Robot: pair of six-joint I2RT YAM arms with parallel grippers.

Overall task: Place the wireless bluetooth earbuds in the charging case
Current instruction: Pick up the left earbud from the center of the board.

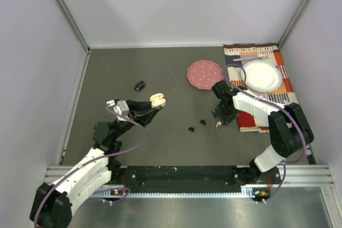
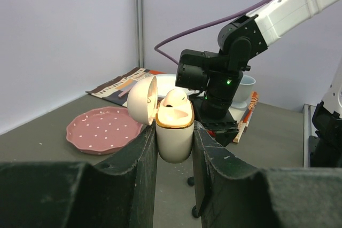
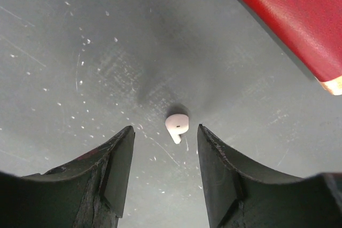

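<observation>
My left gripper (image 1: 155, 106) is shut on a cream charging case (image 1: 158, 100) and holds it above the table with its lid open. In the left wrist view the case (image 2: 175, 132) sits between my fingers, its lid (image 2: 141, 101) tipped left, with a white rounded shape rising inside. My right gripper (image 1: 220, 117) points down, open, just over a white earbud (image 1: 218, 124). In the right wrist view that earbud (image 3: 176, 125) lies on the table just beyond my open fingertips (image 3: 126, 138). Two black earbuds (image 1: 191, 129) (image 1: 202, 122) lie on the table between the arms.
A pink dotted disc (image 1: 204, 74) lies at the back centre. A white plate (image 1: 262, 76) sits on a patterned placemat (image 1: 283, 86) at the right, its red edge (image 3: 288, 14) close to my right gripper. A small black object (image 1: 139, 85) lies left of centre.
</observation>
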